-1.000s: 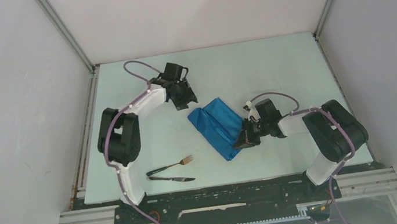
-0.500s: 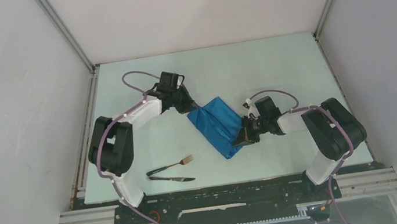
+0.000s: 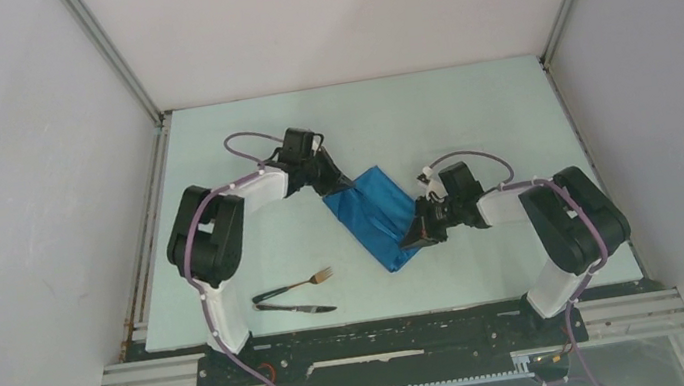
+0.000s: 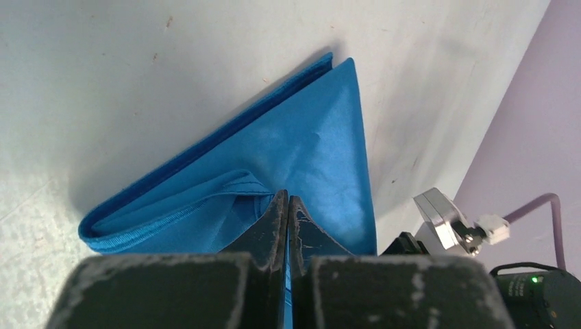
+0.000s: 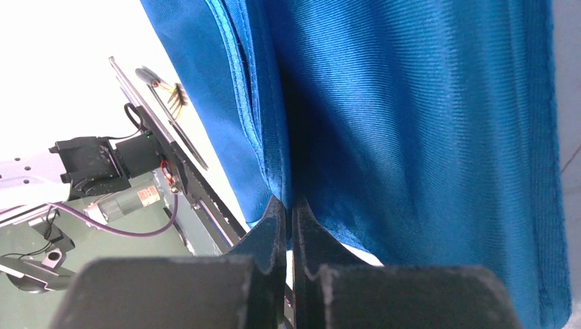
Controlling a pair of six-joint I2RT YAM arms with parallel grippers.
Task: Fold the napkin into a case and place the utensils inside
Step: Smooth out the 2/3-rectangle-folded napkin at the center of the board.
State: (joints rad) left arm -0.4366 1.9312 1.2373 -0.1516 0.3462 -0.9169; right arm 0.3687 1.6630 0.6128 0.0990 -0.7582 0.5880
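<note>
Pale bench, folding step: left jaws and right jaws both clench napkin edges; next needs right jaws' release.

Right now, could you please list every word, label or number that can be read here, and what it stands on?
No text is readable in any view.
Small red and white label on a grey cylindrical part, right wrist view: too small and blurred to read.
The napkin, fork and knife show no markings.
</note>
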